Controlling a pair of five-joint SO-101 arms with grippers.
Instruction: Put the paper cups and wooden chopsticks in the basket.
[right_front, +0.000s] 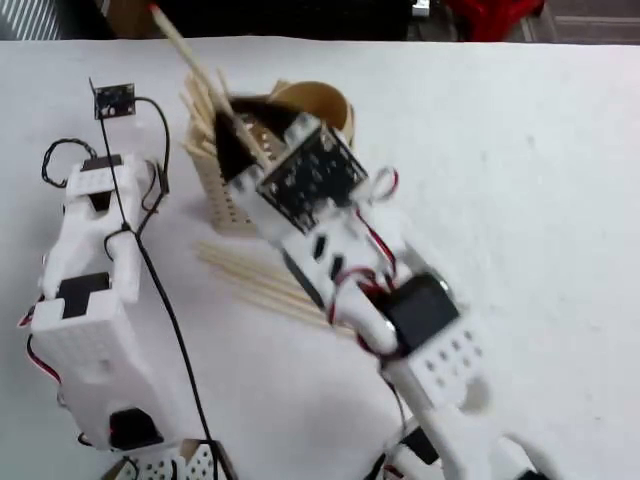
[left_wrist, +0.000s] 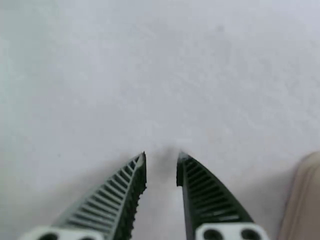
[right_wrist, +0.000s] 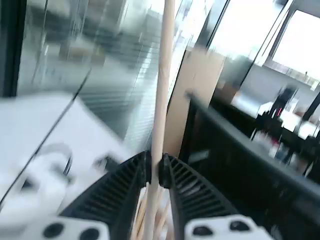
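My right gripper (right_wrist: 155, 162) is shut on a single wooden chopstick (right_wrist: 162, 75), which runs up between its fingers. In the high view this gripper (right_front: 232, 138) hangs over the beige perforated basket (right_front: 222, 195), and the held chopstick (right_front: 185, 45) slants up and away to the far left. Several chopsticks (right_front: 198, 108) stand in the basket, and a paper cup (right_front: 318, 100) shows at its far side. More chopsticks (right_front: 262, 282) lie loose on the table in front of the basket. My left gripper (left_wrist: 161, 165) points down at bare table, slightly open and holding nothing.
The left arm (right_front: 90, 250) is folded at the table's left, with a black cable (right_front: 165, 300) trailing beside it. An edge of the basket (left_wrist: 305, 200) shows in the left wrist view. The white table (right_front: 520, 180) stretches bare to the right.
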